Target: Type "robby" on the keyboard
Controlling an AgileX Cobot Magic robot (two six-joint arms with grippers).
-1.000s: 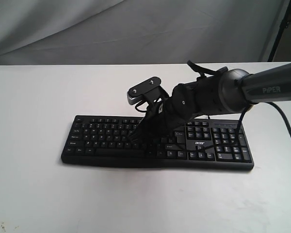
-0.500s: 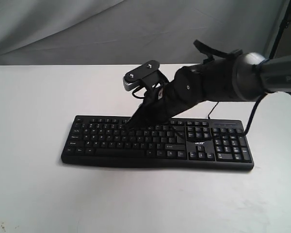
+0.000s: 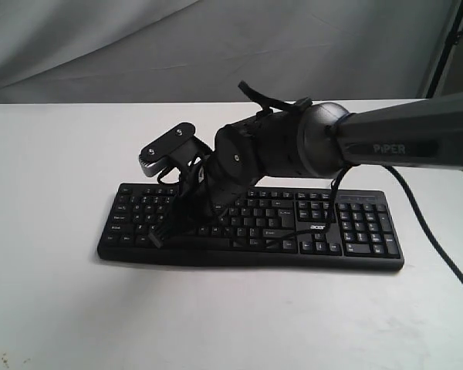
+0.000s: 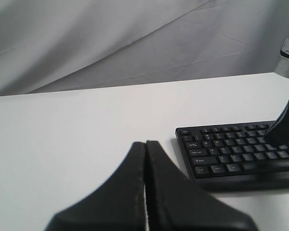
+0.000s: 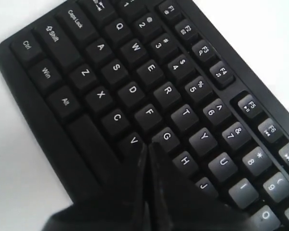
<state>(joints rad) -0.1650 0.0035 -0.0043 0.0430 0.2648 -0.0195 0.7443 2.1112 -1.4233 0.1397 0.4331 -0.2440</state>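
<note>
Jaws pinched shut, right gripper (image 5: 147, 153) noses down at the keyboard (image 5: 135, 91), flat on the white table (image 3: 54, 308), tip beside V and G. Probably a "b", so letters remain. Left gripper (image 4: 145, 154), also closed, hangs clear.

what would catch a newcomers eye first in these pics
The black PIPER arm reaching in from the right of the exterior view, its shut right gripper pointing down at the left half of the black keyboard on the white table. The left gripper, also shut, hangs over bare table off the keyboard's end.
</note>
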